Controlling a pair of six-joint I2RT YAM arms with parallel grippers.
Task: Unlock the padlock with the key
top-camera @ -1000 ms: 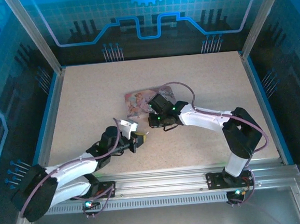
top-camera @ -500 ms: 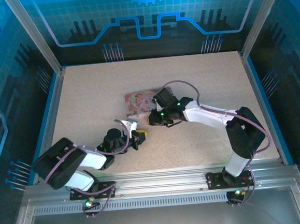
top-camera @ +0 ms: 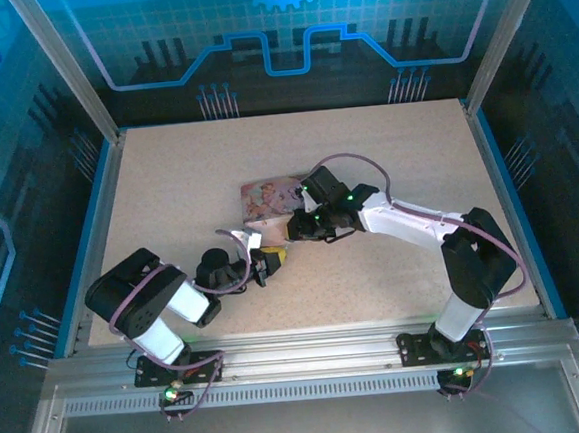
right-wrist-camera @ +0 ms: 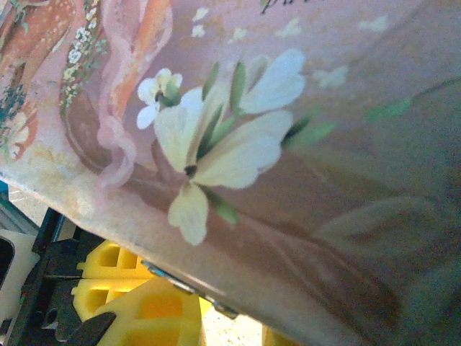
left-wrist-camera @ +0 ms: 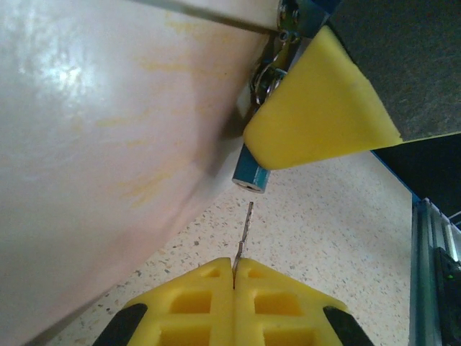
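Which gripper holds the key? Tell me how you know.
The left gripper: its jaws are shut on the thin key, whose tip points at the padlock. The right gripper grips at the tin's edge, by the padlock.

No legible text — tin script unreadable

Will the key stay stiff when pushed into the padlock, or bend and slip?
The key is a thin sliver pinched by its end in the shut left gripper, so it may flex or pivot when pushed. The padlock looks to dangle from a ring on the tin, so it probably swings off unless the right gripper finger beside it steadies it.
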